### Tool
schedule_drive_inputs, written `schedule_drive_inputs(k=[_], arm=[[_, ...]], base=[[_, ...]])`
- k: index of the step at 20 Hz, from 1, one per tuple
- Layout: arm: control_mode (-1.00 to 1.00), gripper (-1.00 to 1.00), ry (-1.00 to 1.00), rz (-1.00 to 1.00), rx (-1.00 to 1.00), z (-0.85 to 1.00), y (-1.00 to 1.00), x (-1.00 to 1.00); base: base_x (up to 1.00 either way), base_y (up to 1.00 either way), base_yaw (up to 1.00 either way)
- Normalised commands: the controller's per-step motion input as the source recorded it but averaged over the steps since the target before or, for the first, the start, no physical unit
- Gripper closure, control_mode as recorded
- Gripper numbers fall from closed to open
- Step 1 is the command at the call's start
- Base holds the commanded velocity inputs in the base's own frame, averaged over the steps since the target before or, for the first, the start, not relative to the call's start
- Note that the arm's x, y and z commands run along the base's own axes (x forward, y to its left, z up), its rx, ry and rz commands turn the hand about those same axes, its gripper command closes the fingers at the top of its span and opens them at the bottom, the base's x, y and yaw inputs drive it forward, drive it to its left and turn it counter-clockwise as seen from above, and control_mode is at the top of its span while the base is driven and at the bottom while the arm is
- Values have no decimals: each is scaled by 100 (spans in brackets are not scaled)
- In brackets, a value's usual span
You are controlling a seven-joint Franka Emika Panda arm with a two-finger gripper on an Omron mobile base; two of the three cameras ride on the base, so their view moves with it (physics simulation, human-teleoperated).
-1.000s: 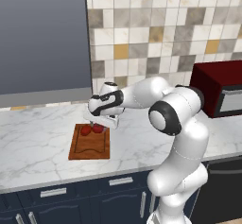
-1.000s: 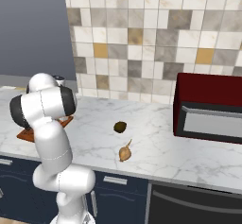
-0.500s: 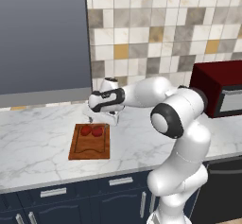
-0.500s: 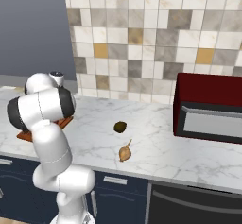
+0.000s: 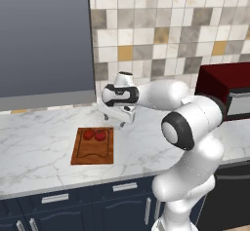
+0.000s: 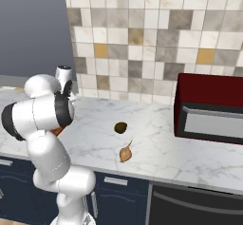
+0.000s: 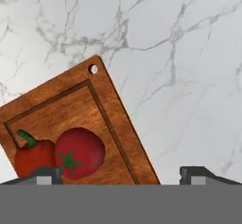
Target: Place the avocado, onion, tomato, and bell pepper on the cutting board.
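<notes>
Right now we see the gripper [image 5: 115, 118] hanging above the counter [image 5: 44, 127] just behind the far right corner of the cutting board [image 5: 93, 152], its two fingers spread wide with nothing between them. On the board, the tomato [image 7: 79, 153] and the bell pepper [image 7: 33, 156] lie side by side and touching at its far end, inside the groove; the near half of the board is bare wood. From the hand camera we find the board's long edge running diagonally, with a small hanging hole [image 7: 93, 69] in one corner and plain marble beyond that edge. The avocado [image 6: 120, 127] and the onion [image 6: 126, 154] sit on the marble well apart from the board, the onion nearer the counter's front edge and the avocado just behind it. Open marble lies around both of them, and a dark red microwave [image 6: 211, 106] stands off to their right against the tiled wall [image 6: 142, 34]. We can read no writing, label or brand on anything.
</notes>
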Motion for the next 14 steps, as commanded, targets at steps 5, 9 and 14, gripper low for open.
schedule_drive_inputs(k=[5,9,14], arm=[[-100,-100,6,-11,-8,21,-91,-13],[-100,-100,3,-2,-14,6,-93,-36],[-100,-100,4,0,-20,0,-85,-48]], base=[[0,0,0],[0,0,0],[0,0,0]])
